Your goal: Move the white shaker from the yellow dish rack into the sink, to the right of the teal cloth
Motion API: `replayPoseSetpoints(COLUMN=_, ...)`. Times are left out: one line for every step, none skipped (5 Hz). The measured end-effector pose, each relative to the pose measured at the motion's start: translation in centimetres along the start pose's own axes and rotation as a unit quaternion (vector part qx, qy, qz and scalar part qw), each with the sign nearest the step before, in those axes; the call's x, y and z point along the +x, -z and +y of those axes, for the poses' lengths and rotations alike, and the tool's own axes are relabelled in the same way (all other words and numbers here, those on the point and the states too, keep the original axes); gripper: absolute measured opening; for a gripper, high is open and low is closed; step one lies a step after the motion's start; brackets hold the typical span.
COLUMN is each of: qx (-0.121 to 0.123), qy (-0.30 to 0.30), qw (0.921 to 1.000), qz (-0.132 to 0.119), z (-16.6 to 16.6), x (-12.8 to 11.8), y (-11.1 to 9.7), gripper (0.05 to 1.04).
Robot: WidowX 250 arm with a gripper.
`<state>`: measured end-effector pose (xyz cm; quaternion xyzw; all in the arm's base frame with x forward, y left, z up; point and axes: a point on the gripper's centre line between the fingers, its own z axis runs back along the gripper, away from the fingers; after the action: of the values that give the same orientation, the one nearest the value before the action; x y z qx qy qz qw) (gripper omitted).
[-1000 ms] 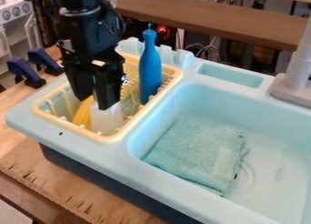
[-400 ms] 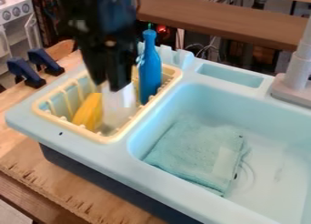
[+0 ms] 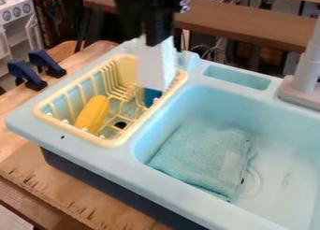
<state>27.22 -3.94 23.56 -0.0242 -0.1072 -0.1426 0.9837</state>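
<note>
You are holding a white block (image 3: 155,68) clamped between the jaws of your gripper (image 3: 158,41), over the far part of the yellow dish rack (image 3: 111,143). Directly below the jaws, a blue item (image 3: 150,97) is showing inside the rack at the block's lower edge. Below and left, a yellow item (image 3: 92,114) is lying in the rack. To the jaws' lower right, past the divider (image 3: 147,124), the basin (image 3: 284,152) is holding a folded cloth (image 3: 201,156), with bare floor beside it.
</note>
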Motion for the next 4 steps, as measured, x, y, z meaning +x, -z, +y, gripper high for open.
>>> replayPoseSetpoints(qx=-0.028, qy=0.036, qw=0.9989, qz=0.013, z=-3.4, x=0.9, y=1.1, gripper=0.522)
replayPoseSetpoints(qx=-0.056, qy=0.059, qw=0.9962, qz=0.031, z=-6.5, x=1.6, y=3.8, gripper=0.522)
replayPoseSetpoints(qx=-0.065, qy=0.083, qw=0.9932, qz=0.049, z=-8.9, x=1.3, y=6.7, gripper=0.522)
replayPoseSetpoints(qx=-0.03, qy=0.103, qw=0.9941, qz=0.016, z=-11.0, x=1.8, y=10.2, gripper=0.522)
